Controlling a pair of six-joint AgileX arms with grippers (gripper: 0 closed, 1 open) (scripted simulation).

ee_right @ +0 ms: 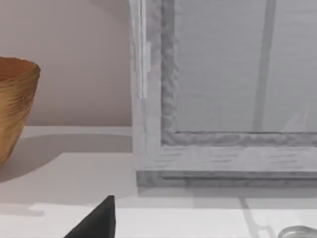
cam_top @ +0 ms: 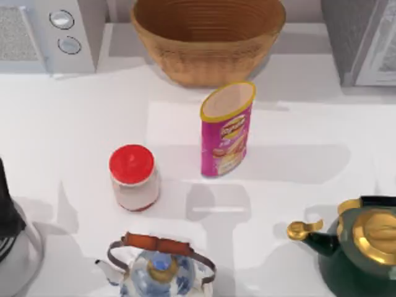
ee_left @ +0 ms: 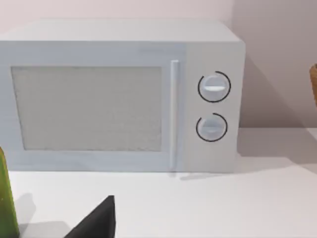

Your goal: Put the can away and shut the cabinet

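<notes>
On counter [cam_top: 74, 124] you have: one can [cam_top: 226, 130] upright mid-counter, one jar [cam_top: 132, 177], two kettles, one basket [cam_top: 207, 37], one microwave [ee_left: 124, 94], one cabinet [ee_right: 223, 94].

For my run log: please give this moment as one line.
can: upright, table centre | cabinet: back right | left gripper: faces microwave | right gripper: faces cabinet

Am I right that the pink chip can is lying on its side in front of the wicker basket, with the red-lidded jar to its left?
Not quite: in the top view the pink chip can stands upright, not on its side. It is in front of the wicker basket, with the red-lidded jar to its left.
</notes>
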